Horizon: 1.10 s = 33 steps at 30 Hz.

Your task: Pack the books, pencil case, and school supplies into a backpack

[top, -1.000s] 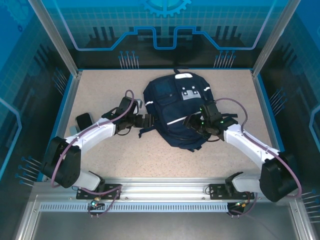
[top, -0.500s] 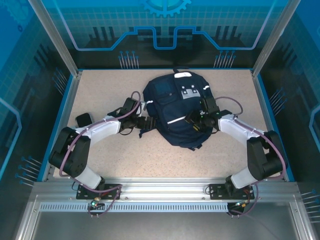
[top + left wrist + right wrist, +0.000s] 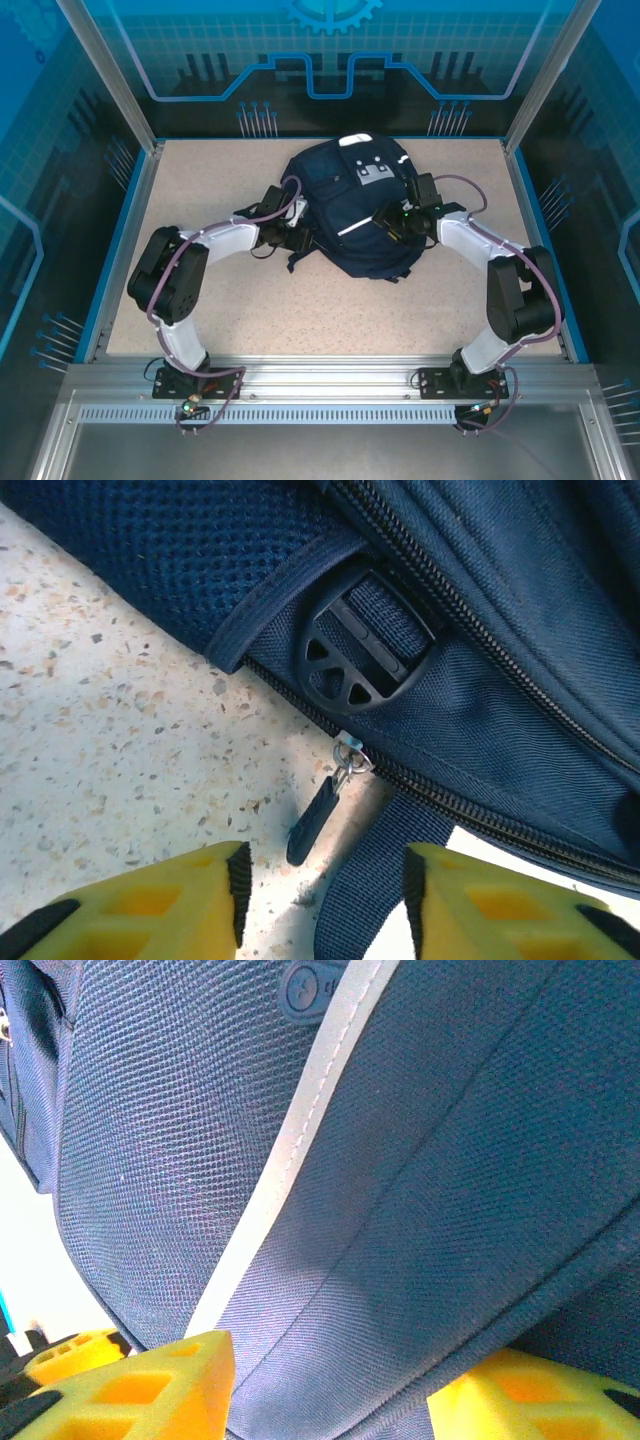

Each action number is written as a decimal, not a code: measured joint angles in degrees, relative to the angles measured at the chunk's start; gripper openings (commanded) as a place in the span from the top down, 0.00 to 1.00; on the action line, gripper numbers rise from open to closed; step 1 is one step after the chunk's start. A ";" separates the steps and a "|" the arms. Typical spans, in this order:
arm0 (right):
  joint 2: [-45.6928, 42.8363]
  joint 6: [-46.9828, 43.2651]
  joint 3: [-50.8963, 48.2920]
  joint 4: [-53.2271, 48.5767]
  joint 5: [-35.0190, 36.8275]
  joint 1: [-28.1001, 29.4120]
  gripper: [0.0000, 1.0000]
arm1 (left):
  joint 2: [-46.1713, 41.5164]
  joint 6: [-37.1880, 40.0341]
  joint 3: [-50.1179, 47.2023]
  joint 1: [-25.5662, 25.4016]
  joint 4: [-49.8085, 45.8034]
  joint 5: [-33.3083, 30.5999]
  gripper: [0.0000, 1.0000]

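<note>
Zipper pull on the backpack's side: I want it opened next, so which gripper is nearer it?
Left. The left gripper sits at the zipper pull; the right gripper is across the backpack, on its other side.

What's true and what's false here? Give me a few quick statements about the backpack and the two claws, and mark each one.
1. The backpack lies on the speckled table. True.
2. The backpack is red. False: it is navy blue with a white stripe.
3. A zipper pull sits just ahead of the open left claw. True.
4. The zipper below the black buckle gapes open. False: its teeth are closed there.
5. Both claws are at the backpack's left side. False: the left claw is at its left side, the right claw at its right.
</note>
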 measured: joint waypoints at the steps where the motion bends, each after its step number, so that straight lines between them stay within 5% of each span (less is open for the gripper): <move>1: -0.02 0.00 0.00 0.00 -0.13 -0.02 0.47 | 0.72 0.07 0.61 0.00 -0.37 0.00 0.58; 26: -0.13 0.02 -4.17 3.54 -2.64 -0.26 0.49 | 7.37 0.94 5.68 -0.26 -4.11 0.02 0.91; 33: -5.53 -1.38 -5.11 1.57 -1.16 0.15 0.39 | 6.73 0.94 5.25 -0.39 -3.87 0.00 1.00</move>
